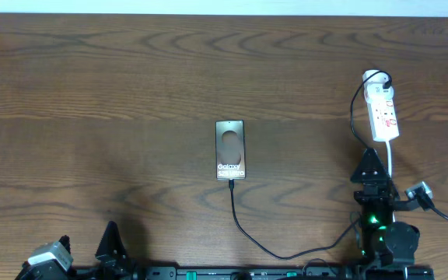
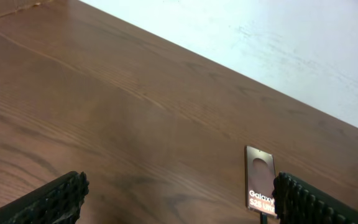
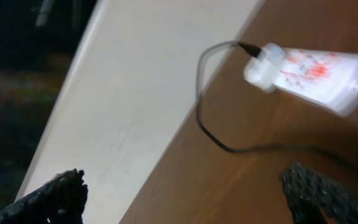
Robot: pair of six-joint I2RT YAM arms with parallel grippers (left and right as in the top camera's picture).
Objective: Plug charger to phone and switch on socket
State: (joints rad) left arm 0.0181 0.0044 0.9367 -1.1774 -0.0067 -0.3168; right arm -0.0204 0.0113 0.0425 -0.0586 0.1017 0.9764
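Phone lay flat at frame centre on surface. Charger cable was seen running from phone's lower edge, down and right, then up to white plug in socket, upper right. Connector appeared seated, though too small to confirm. Plugging judged done. Switch state not discernible, so switching judged left. Right end effector was spread wide, empty, near socket. Left end effector was likewise wide, empty, lower left.

phone, charger, socket: positions
phone flat, centre of table, lettering up; charger tip at its near end, white plug in socket by right edge.
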